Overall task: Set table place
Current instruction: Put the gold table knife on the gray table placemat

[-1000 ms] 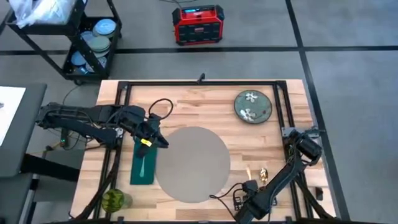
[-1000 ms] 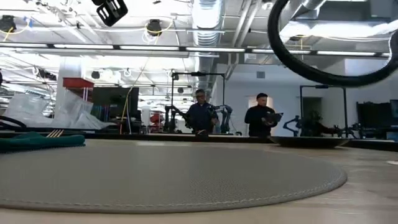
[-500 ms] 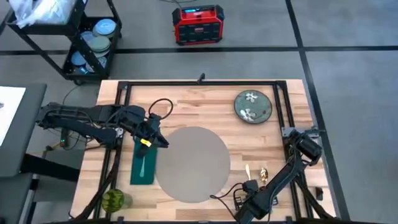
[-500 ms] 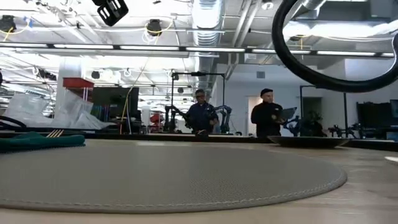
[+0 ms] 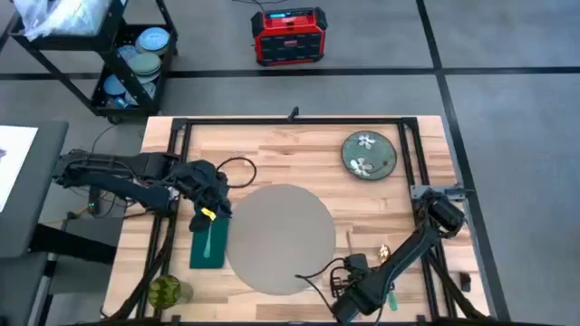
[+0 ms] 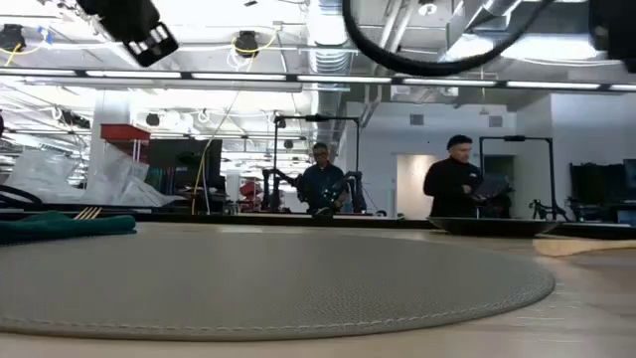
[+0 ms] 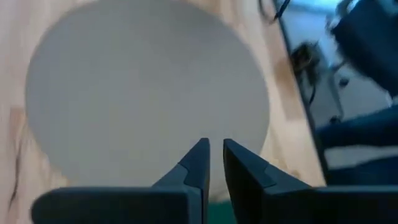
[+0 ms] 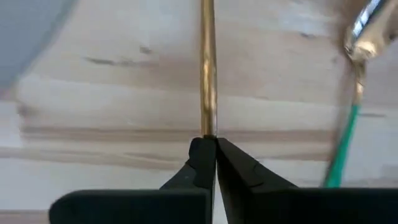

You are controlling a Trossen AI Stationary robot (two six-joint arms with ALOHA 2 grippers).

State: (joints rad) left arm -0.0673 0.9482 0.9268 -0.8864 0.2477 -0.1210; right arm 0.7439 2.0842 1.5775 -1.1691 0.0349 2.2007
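Right gripper [image 8: 209, 144] jaws clenched on thin gold utensil [image 8: 207, 68], left gripper [image 7: 213, 148] jaws nearly closed, empty, above placemat [image 7: 143, 93]

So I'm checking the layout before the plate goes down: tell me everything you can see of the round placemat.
The placemat is a big flat round grey-taupe disc, woven-looking with a stitched edge in the low view. It lies flat on the light-wood table, roughly central and toward the near edge. Nothing rests on it. The green napkin lies just beside it on the left arm's side, and the left gripper is near its edge. A dark cable reaches its rim on the right arm's side.
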